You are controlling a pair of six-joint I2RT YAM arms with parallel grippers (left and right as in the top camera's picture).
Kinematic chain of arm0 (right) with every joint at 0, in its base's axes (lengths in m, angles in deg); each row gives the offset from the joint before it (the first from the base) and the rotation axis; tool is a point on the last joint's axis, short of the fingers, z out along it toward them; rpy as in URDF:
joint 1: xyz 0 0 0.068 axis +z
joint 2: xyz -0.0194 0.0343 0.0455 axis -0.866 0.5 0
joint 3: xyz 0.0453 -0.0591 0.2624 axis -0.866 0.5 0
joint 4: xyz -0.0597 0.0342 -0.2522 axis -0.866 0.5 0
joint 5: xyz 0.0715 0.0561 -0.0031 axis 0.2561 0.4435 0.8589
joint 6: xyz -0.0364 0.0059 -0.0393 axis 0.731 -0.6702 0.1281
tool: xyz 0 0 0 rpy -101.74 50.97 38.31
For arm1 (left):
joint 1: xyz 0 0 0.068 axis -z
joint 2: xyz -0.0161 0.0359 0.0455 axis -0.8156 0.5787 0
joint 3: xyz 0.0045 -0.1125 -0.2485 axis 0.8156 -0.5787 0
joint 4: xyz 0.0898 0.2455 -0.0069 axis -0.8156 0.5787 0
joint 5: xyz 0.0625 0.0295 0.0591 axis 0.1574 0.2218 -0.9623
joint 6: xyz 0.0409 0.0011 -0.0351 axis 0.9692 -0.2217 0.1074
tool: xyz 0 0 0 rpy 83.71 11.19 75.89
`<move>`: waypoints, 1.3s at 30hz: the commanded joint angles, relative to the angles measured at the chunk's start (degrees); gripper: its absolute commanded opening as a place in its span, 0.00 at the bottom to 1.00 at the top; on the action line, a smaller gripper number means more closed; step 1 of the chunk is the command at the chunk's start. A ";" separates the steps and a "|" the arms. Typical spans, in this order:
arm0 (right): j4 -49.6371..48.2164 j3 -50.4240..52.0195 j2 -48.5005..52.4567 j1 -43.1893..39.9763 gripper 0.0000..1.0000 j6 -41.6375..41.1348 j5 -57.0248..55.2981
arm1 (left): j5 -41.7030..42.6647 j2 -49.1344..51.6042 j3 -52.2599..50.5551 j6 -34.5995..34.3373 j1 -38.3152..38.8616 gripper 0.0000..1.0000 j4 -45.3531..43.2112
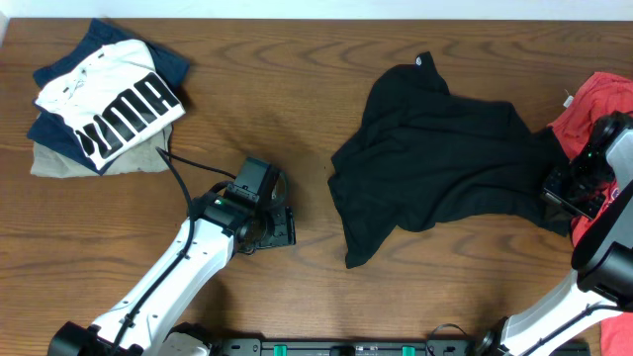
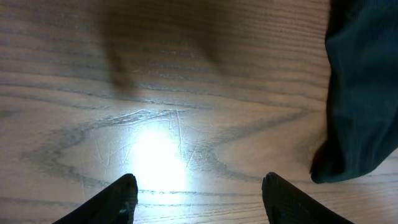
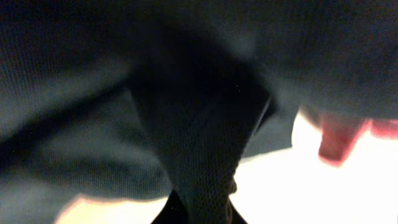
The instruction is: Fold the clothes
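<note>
I'm seeing the left end effector [image 2: 199,194] hovering spread wide over the worktop [image 2: 155,93], holding nothing, with the black garment [image 1: 435,158] lying just to its right. The right end effector [image 1: 560,188] is pinching that garment's edge, fabric bunching between its fingers.

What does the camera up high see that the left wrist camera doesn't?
Only overhead: the folded PUMA shirt, the red shirt and nearly all of the black garment. Only left wrist: a bright glare on the wood, just ahead of the left gripper, which is open. Both: the wooden table and an edge of the black garment.
</note>
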 commanded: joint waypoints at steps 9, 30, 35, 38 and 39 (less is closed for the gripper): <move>7.28 -2.03 -7.56 -0.31 0.01 0.92 2.49 | 2.95 1.95 0.33 -0.70 0.00 0.73 -2.95; 11.74 -0.76 -22.21 2.86 0.01 2.03 2.49 | 18.03 20.22 0.33 -6.43 12.92 0.80 -32.24; 11.69 -0.76 -22.21 2.86 0.01 2.01 2.51 | 18.01 23.34 0.33 -10.01 16.33 0.80 -36.09; 11.67 -0.76 -22.21 2.86 0.01 2.03 2.49 | 17.64 23.63 0.33 -9.92 17.94 0.52 -37.48; 11.63 -0.76 -22.21 2.84 0.01 2.03 2.49 | 17.57 23.61 0.33 -9.70 18.10 0.38 -38.05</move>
